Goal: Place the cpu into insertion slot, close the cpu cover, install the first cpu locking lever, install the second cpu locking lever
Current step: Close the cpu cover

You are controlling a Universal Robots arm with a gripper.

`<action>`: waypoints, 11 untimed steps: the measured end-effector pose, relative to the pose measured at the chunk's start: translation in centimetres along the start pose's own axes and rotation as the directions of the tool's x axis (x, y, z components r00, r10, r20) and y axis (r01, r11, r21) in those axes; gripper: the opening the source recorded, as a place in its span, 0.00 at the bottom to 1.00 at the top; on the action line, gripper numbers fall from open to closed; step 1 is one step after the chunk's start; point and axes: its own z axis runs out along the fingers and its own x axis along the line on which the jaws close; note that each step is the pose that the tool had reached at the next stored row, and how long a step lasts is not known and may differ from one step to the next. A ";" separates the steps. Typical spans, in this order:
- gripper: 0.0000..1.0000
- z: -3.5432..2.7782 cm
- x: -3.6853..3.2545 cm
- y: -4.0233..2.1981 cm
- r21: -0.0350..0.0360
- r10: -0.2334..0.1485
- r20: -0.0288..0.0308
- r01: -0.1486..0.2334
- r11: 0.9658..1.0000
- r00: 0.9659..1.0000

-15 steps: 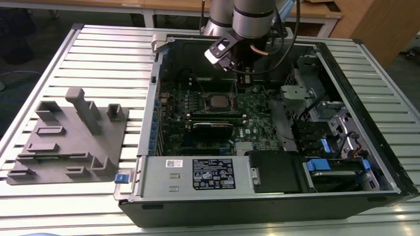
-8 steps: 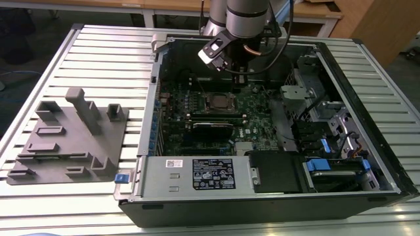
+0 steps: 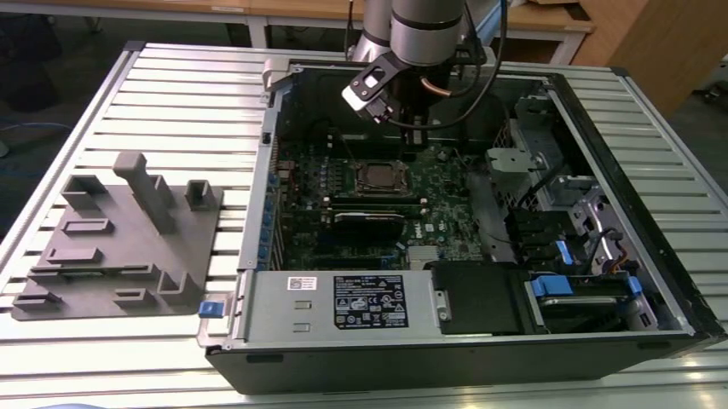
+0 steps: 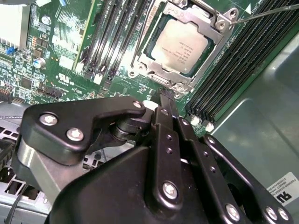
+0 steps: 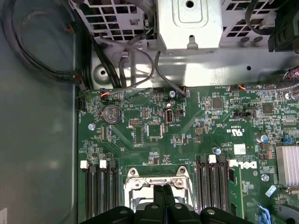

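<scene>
A silver table (image 3: 170,94) of ribbed metal slats spans the exterior view. An open black computer case (image 3: 455,366) lies on its side on it, filling the centre and right of the frame. A grey moulded fixture block (image 3: 125,247) with upright posts and shallow pockets sits on the slats at lower left, just beside the case.

The bench (image 3: 170,94) under me is pale metal, ribbed with long slats running across the exterior view, and even, bright light lies on it. Beyond its far edge stand light wooden tables (image 3: 546,21). At that view's right I see a wooden panel (image 3: 671,43) and grey floor (image 3: 711,115). At its left the surroundings are dark and I cannot make them out.
</scene>
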 end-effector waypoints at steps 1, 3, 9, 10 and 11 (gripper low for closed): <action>0.11 0.00 0.00 0.00 0.002 0.000 0.000 0.000 1.000 1.000; 0.11 0.00 0.00 0.00 0.003 0.000 0.000 0.000 1.000 1.000; 0.11 0.00 0.00 0.00 0.003 0.000 0.000 0.000 1.000 1.000; 0.11 0.01 0.00 -0.03 0.003 0.000 0.000 0.000 1.000 1.000; 0.11 0.01 0.00 -0.11 0.003 0.000 0.000 0.000 1.000 1.000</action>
